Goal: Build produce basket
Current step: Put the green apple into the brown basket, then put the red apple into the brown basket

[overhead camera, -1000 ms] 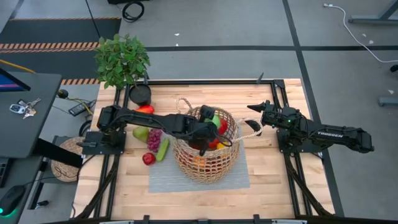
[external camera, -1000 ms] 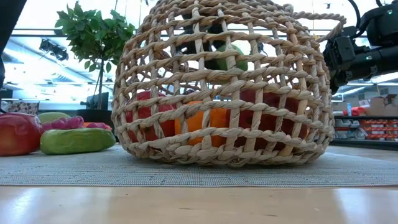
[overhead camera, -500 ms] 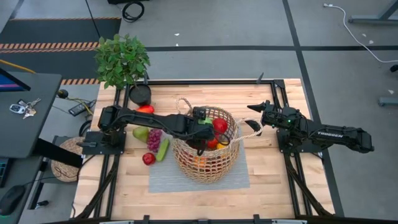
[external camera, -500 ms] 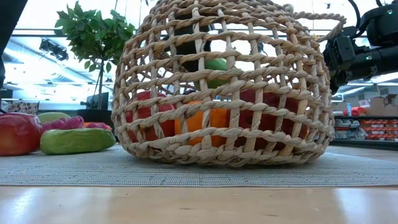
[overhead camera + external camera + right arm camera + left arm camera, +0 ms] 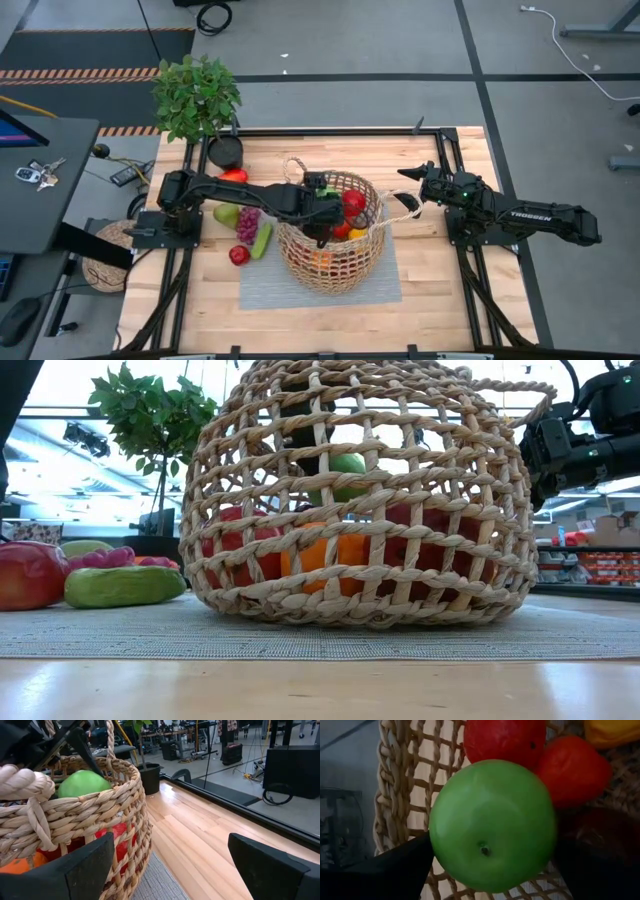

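The basket [image 5: 333, 232] stands on a grey mat [image 5: 385, 285] in the middle of the surface [image 5: 450, 310]. The left hand [image 5: 322, 208] reaches into the basket from above, its fingers spread wide on either side of a green apple [image 5: 492, 825]; whether they press it I cannot tell. Under that apple lie red fruit [image 5: 572, 770] and an orange [image 5: 335, 550]. The right hand [image 5: 412, 183] waits just beside the basket's rope handle [image 5: 400, 205], wide open and holding nothing. Left of the basket, on the surface, lie a pear [image 5: 226, 214], grapes [image 5: 247, 222], a cucumber [image 5: 262, 240] and a red apple [image 5: 239, 255].
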